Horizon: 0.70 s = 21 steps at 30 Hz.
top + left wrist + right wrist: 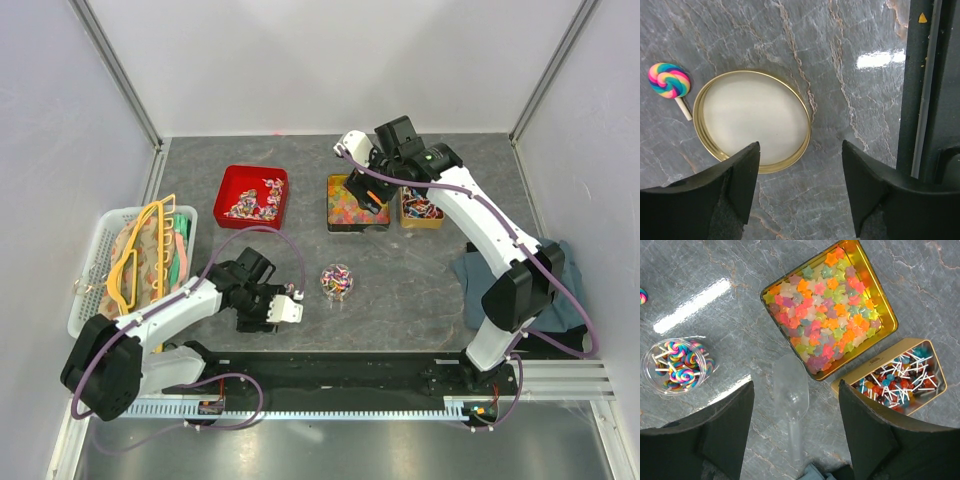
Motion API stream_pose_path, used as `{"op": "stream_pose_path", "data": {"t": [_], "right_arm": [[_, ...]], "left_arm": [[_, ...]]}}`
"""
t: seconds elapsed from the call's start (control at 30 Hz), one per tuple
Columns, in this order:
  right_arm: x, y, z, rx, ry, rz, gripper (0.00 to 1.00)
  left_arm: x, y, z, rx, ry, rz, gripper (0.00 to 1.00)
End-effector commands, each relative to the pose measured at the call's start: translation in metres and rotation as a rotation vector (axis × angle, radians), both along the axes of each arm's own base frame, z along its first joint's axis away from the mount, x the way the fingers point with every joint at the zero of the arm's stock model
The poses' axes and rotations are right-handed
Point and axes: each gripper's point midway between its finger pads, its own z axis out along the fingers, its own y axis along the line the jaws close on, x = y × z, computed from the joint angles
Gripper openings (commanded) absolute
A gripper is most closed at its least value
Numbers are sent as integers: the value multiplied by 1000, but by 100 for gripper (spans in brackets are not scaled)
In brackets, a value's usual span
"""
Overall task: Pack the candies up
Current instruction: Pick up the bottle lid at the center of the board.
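Note:
The candies (pixel 253 197), small twist-wrapped sweets, partly fill a red tray (pixel 232 176) at the back left. My left gripper (pixel 264 312) (pixel 800 167) is open low over the table near the front, with nothing between its fingers. Just beyond them lie a round gold lid (pixel 752 121) and a rainbow swirl lollipop (pixel 669 81). My right gripper (pixel 375 195) (pixel 795 412) is open above the gold tins. A clear plastic scoop (pixel 791 390) lies on the table below the gap between its fingers and touches neither.
A gold tin of star-shaped sweets (pixel 355 203) (pixel 830 307) stands beside a smaller tin of stick lollipops (pixel 420 208) (pixel 900 377). A clear jar of swirl lollipops (pixel 336 281) (pixel 677 365) sits mid-table. A white basket with hangers (pixel 130 265) is left, a blue cloth (pixel 505 285) right.

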Motion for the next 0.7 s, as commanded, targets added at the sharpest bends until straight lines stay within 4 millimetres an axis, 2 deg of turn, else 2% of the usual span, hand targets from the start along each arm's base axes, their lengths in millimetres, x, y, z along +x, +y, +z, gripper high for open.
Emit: {"op": "stream_pose_path", "data": {"t": [0.0, 0.2, 0.33, 0.43, 0.47, 0.5, 0.67], "right_arm": [[-2, 3, 21, 49, -45, 0, 75], [0, 3, 27, 53, -58, -6, 75], [1, 2, 31, 55, -71, -11, 75], [2, 2, 33, 53, -79, -10, 75], [2, 1, 32, 48, -78, -14, 75], [2, 1, 32, 48, -78, -13, 75], [-1, 2, 32, 55, -74, -4, 77]], "left_arm": [[9, -4, -3, -14, -60, -1, 61], [6, -7, -10, -13, -64, -12, 36], [5, -6, -14, -6, -68, -17, 27], [5, -6, -14, -7, -69, -20, 14], [5, -6, -14, -8, -69, -17, 5], [6, -7, -13, -12, -72, -18, 2], [13, -15, 0, -43, -91, 2, 2]]}}
